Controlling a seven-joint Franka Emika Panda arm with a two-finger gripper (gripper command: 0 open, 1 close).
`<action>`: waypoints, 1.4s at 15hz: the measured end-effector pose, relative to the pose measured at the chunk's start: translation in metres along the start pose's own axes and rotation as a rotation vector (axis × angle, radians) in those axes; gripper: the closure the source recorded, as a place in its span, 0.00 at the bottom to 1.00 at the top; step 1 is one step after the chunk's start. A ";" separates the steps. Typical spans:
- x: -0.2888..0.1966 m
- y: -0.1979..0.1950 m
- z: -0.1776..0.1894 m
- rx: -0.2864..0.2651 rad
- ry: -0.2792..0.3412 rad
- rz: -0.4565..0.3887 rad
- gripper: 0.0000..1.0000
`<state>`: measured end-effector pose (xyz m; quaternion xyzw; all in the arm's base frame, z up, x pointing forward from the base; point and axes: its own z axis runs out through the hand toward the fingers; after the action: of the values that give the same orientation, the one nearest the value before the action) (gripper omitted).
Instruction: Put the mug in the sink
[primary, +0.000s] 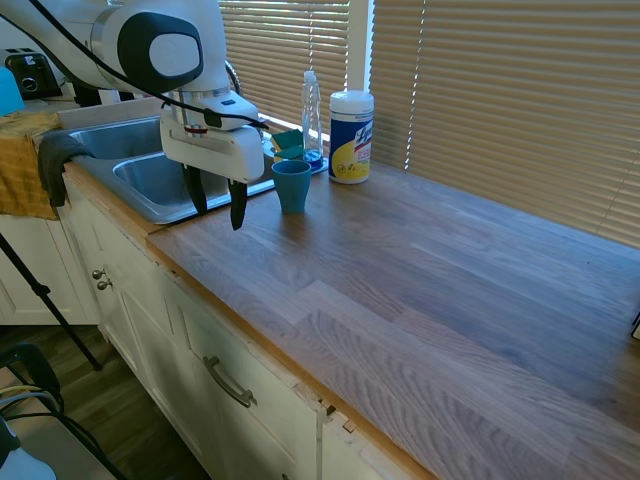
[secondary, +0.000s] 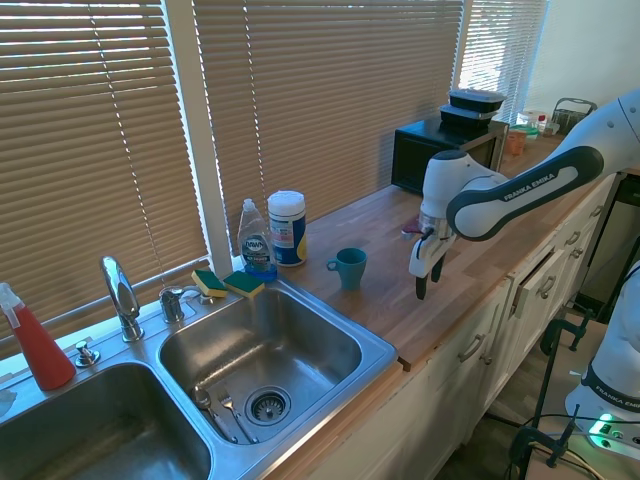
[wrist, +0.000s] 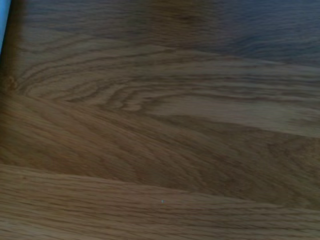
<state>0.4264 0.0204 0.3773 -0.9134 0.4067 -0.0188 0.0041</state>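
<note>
- Upper left of the first exterior view: gripper (primary: 217, 198), fingers pointing down and set apart, nothing between them, hanging over the wooden counter (primary: 430, 270) near its front edge.
- Just right of the gripper in that view: mug (primary: 291, 185), teal, upright on the counter, apart from the fingers; handle seen only in the second exterior view.
- Behind the mug: wipes canister (primary: 351, 136) and dish soap bottle (primary: 312, 118), both standing.
- Lower left of the second exterior view: sink (secondary: 372, 352), steel, near basin holding only cutlery by the drain; sponges (secondary: 228, 284) on its back rim.
- Wrist view: bare wood grain and a thin pale-blue edge at the upper left, mug not in it.
- Step in hand, as judged: approach; no grasp yet.
- Next move calls for: shifting toward the mug, lowering open fingers around it, clear of the canister.
</note>
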 end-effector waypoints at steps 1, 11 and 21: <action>0.000 0.000 0.000 0.000 0.000 0.000 0.00; 0.039 -0.039 -0.067 0.107 0.110 -0.058 0.00; 0.076 -0.151 -0.044 0.151 0.156 -0.112 0.00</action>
<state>0.5877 0.0648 0.4266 -0.9276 0.3514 -0.1203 0.0402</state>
